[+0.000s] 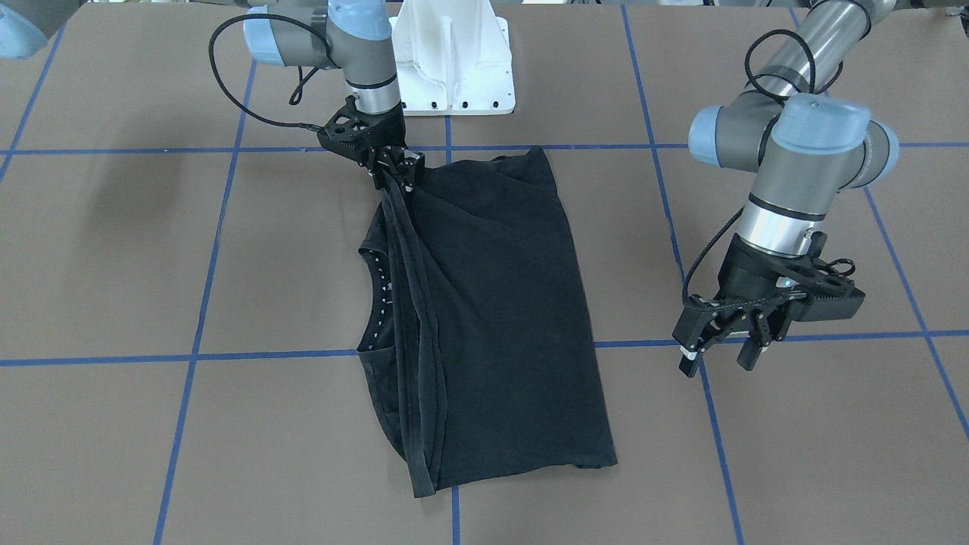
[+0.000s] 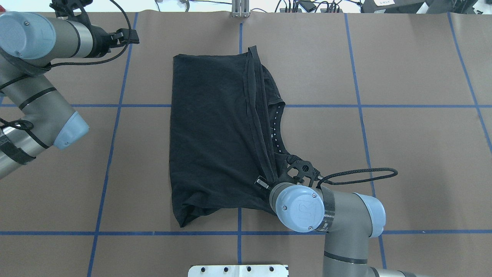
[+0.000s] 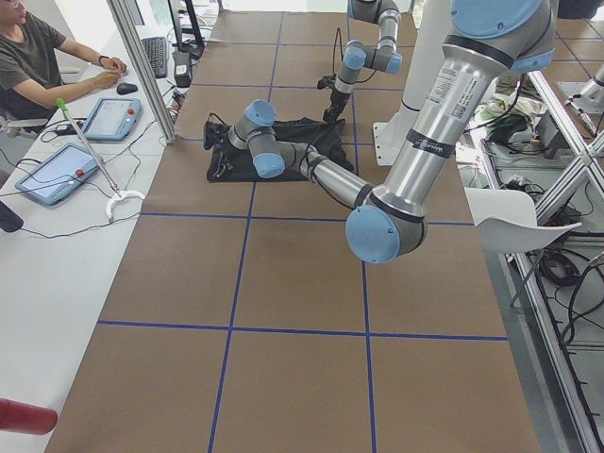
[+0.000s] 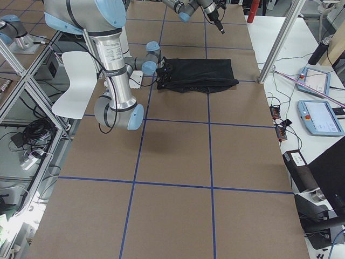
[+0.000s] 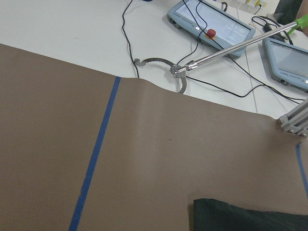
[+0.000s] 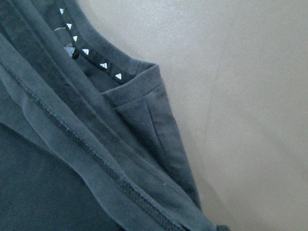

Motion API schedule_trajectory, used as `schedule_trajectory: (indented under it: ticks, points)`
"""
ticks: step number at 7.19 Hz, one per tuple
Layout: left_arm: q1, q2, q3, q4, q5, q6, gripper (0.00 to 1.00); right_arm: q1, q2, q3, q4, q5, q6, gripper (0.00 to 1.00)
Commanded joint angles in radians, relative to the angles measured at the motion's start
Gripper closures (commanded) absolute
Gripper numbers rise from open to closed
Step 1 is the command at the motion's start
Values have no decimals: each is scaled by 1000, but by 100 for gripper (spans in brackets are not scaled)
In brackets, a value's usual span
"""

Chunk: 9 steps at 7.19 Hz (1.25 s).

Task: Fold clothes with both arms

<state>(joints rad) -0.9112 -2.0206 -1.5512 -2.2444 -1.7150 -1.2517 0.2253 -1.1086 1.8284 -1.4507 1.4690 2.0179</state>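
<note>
My left gripper (image 1: 719,362) hangs, jaws spread, over bare brown table (image 1: 817,454), well apart from the t-shirt (image 1: 500,318); flat paper runs between them for a level pass. My right gripper (image 1: 397,180) is part open at the shirt's shoulder, with the white pedestal (image 1: 454,68) near behind it and its own cable (image 2: 396,173) looping out beside. Past the far edge lie a grabber stick (image 5: 231,50) and tablets (image 5: 211,21).

T-shirt (image 1: 507,318) lies on table (image 1: 795,454), mid-span, between you and pedestal base (image 1: 454,68). Collar (image 1: 376,291) on robot's right side, your left. Right gripper (image 1: 399,180) at shirt corner nearest base, touching cloth. Left gripper (image 1: 723,359) on your right, well apart from shirt, above table. On your bench (image 5: 57,24), past table's far edge: two pendants (image 5: 211,21), grabber stick (image 5: 231,48) near them.
</note>
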Motion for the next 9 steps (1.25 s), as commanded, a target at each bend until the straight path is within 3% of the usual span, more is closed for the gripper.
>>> schedule_trajectory:
  ticks: [1,5,6,7,8,9]
  points:
    - [0,5,-4,0,0,0,1,9,3,-8,3,1,1,31]
    - [-2,16,-17,0,0,0,1,6,41,-61,3,-1,-2,30]
    - [-2,16,-17,0,0,0,1,6,43,-58,1,-1,-2,35]
    - [-2,16,-18,0,0,0,1,9,43,-55,1,1,-4,92]
    - [-2,19,-18,0,0,0,1,11,43,-52,3,10,-11,100]
    - [0,20,-26,2,0,-2,1,11,43,-49,3,11,-18,100]
